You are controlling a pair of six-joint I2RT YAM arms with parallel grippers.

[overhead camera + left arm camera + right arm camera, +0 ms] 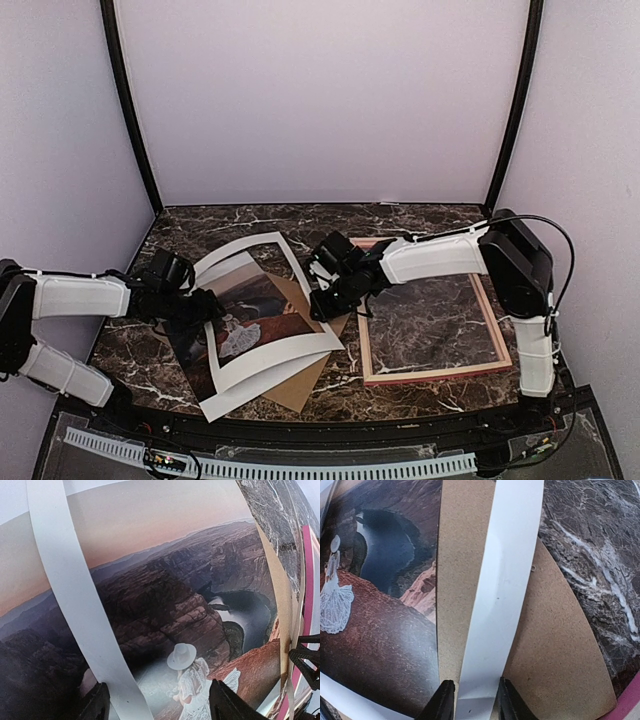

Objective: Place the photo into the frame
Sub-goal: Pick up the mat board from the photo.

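The photo (258,312), a dark canyon view with a white-dressed figure, lies left of centre on a brown cardboard board (300,385). A white mat border (300,268) rests loosely over it. The pink frame (428,376) lies flat to the right. My left gripper (188,300) hovers at the photo's left edge, open wide over the figure (192,680), with a mat strip (75,595) by its left finger. My right gripper (326,298) is at the mat's right side. Its jaws stand narrow but apart, straddling a mat strip (502,590) above the cardboard (555,645).
The table is dark marble (190,232) with walls on three sides. In the left wrist view the frame rail (306,580) shows at the far right, beyond the cardboard edge (282,605). A pink corner (631,700) of the frame shows in the right wrist view.
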